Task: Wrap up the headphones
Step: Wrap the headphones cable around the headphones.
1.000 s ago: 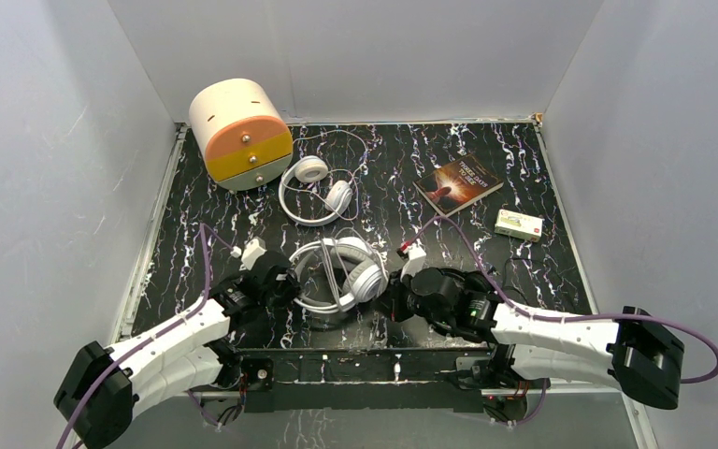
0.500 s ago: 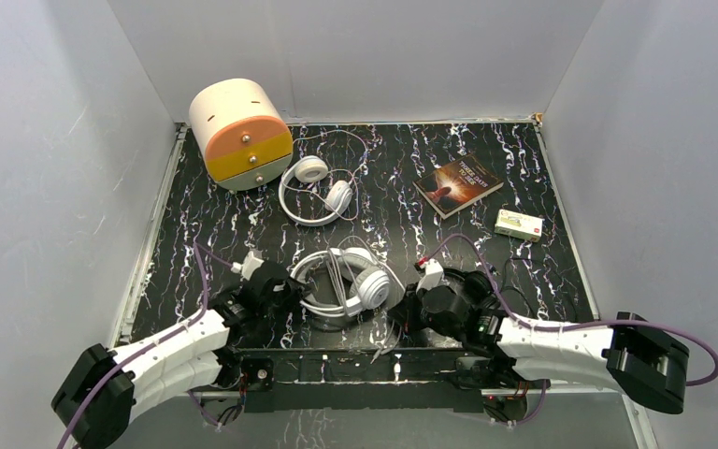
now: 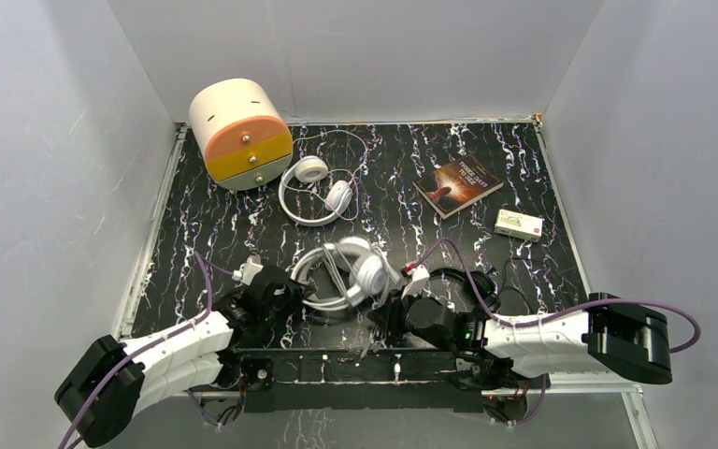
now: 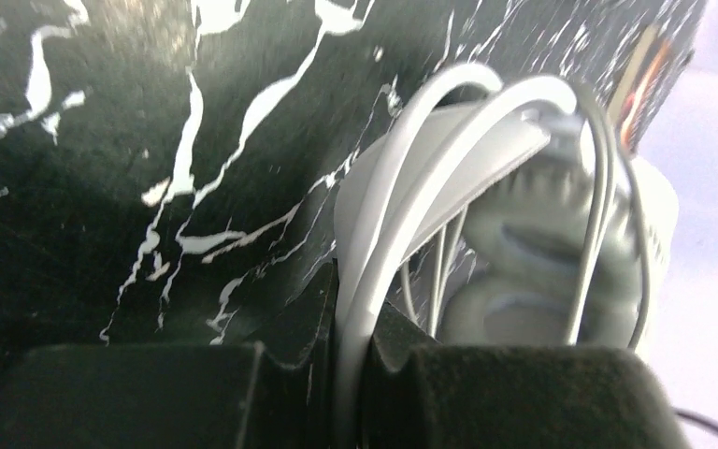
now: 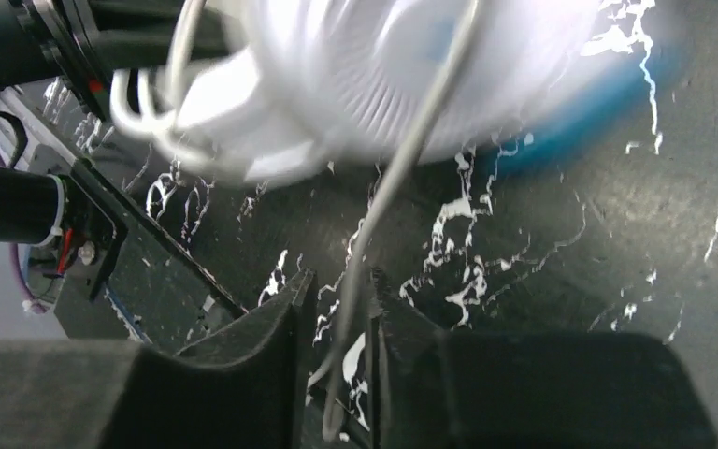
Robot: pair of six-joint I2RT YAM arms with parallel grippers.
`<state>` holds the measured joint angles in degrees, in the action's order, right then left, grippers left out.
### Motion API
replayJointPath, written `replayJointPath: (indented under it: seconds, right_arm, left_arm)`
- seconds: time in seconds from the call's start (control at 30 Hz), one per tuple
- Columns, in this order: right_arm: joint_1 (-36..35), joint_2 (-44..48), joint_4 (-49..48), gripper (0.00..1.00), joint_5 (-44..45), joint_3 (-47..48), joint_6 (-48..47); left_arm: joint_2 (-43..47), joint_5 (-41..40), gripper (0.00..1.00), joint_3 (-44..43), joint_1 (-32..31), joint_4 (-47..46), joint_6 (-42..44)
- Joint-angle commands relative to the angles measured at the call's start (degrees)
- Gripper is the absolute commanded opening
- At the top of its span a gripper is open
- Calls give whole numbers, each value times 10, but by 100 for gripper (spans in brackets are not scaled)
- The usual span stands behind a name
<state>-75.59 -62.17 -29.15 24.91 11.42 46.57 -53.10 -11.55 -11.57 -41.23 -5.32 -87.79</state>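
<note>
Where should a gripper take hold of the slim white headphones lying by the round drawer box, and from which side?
Take the slim white headphones by the headband, at the near side of its curve, coming straight down from above. The pair lies flat on the table, so the thin band should be easy to straddle. The ear cups look wider and rounded.

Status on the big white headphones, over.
Left gripper shut on big white headphones. Cord between jaws of right gripper, grip unclear. Black headphones beside right arm.
</note>
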Motion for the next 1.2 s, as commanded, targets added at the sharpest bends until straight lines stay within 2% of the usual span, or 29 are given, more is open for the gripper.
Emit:
replayJointPath:
  seconds: [0.0,0.07,0.13,0.27,0.4,0.5,0.6,0.63,0.73,0.87,0.97,1.1,1.17]
  right_arm:
    - [-22,30,118,46,71,20,49]
    - [-22,46,150,59,78,8,56]
    - [-22,57,166,64,76,-5,73]
    - [-23,58,37,73,58,-45,11]
    - [-19,24,50,87,138,-12,0]
    - [-11,-28,61,89,185,21,16]
    - [-8,-101,128,92,246,81,56]
    - [-5,-122,123,92,254,92,53]
    - [-3,-173,62,85,272,110,11]
    - [-2,-237,139,72,321,160,79]
    - [-2,-282,109,67,327,172,43]
    - [2,-345,104,54,341,197,31]
    - [5,-357,102,44,337,204,28]
  left_arm:
    - [31,-79,0,-3,12,-58,-62]
    - [44,-83,0,-2,12,-45,-59]
    - [54,-85,0,2,12,-43,-60]
    - [54,-81,0,10,12,-63,-55]
    - [48,-74,0,9,12,-63,-43]
    - [44,-71,0,17,12,-69,-41]
    - [42,-69,0,24,12,-80,-42]
    - [42,-68,0,24,12,-80,-42]
    - [42,-68,0,23,12,-78,-40]
    - [46,-70,0,23,12,-75,-39]
    - [46,-71,0,25,12,-76,-41]
    - [48,-71,0,27,12,-75,-42]
    - [54,-74,0,26,13,-69,-40]
